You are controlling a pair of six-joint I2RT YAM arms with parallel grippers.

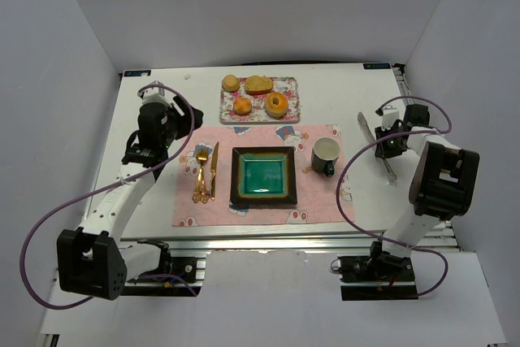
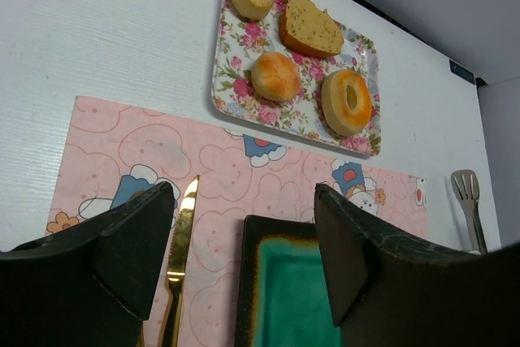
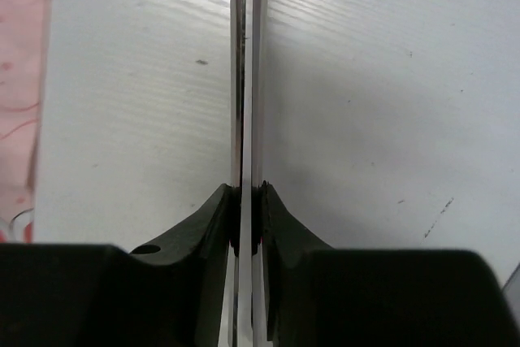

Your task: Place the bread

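Observation:
The bread (image 1: 276, 104) is a golden-orange ring with a centre hole, lying at the right end of a floral tray (image 1: 224, 108) at the back of the table. It also shows in the left wrist view (image 2: 348, 101), on the same tray (image 2: 236, 58). My left gripper (image 1: 166, 132) is open and empty (image 2: 244, 193), held near the back left corner of the pink mat, well short of the tray. My right gripper (image 1: 390, 145) is shut (image 3: 248, 193) on metal tongs (image 3: 246, 54) over the table at the right, far from the bread.
On the tray are also two small round buns (image 1: 242, 106) (image 1: 231, 83) and an oblong loaf slice (image 1: 259, 84). A pink placemat (image 1: 195, 201) holds a square teal plate (image 1: 239, 176), a gold knife (image 1: 214, 170), a gold fork (image 1: 200, 172) and a mug (image 1: 325, 154).

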